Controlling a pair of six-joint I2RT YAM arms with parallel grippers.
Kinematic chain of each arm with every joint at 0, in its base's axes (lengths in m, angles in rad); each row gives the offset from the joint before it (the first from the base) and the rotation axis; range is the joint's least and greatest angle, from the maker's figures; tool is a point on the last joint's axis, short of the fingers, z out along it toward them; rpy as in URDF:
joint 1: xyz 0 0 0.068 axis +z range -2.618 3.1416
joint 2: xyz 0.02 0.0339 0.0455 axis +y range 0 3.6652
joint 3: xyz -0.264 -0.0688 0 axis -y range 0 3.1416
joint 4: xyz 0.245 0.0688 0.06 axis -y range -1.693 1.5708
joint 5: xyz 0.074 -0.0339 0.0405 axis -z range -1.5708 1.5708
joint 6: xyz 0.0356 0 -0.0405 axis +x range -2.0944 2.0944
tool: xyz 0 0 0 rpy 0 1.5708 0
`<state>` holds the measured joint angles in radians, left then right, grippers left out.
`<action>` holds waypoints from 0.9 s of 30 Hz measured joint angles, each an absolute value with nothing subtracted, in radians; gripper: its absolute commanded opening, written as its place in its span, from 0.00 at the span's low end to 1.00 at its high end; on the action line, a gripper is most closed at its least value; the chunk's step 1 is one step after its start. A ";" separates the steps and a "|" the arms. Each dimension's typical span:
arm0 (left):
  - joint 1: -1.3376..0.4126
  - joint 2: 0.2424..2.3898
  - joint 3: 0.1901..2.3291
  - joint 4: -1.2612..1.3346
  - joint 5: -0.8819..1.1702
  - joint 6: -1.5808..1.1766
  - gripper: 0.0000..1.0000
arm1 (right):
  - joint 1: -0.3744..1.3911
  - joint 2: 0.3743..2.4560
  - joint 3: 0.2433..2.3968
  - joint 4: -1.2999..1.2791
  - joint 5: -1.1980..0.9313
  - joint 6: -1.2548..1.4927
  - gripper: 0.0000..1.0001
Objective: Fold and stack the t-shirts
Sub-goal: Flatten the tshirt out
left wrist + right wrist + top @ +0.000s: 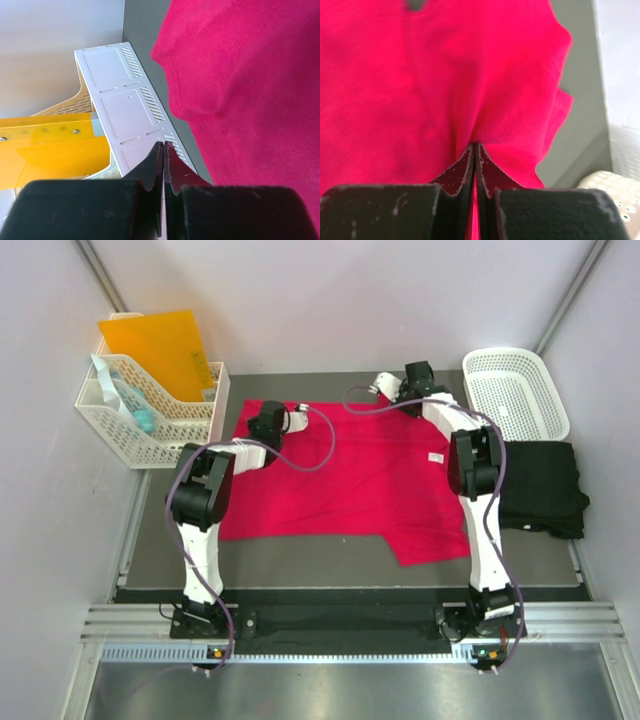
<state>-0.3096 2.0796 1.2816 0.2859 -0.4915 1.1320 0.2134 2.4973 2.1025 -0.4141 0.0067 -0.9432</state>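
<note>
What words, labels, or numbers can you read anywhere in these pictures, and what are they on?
No text can be read in any view.
White label on the red shirt: too small to read.
Orange folder: no print visible.
Black shirt: no print visible.

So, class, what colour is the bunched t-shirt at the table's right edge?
Black; the t-shirt shows best in the top external view.

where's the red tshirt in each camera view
top external: red t-shirt spread flat mid-table.
left wrist: red t-shirt fills the right half, beside the left tool.
right wrist: red t-shirt fills most of the frame, pinched in the right tool.
shared landmark: grey table bordering it.
</note>
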 measured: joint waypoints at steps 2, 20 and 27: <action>-0.310 2.079 1.281 0.287 -0.489 1.132 0.00 | 0.213 2.484 2.103 -0.467 -0.020 -0.956 0.00; -0.308 2.048 1.254 0.292 -0.482 1.129 0.00 | 0.246 2.447 2.028 -0.436 0.079 -0.966 0.00; -0.308 2.048 1.258 0.291 -0.483 1.133 0.00 | 0.246 2.582 2.138 -0.218 0.196 -1.037 0.00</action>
<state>-0.3077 2.0483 1.2575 0.2913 -0.4831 1.1328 0.2462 2.5816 2.1376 -0.2176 0.1959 -1.0367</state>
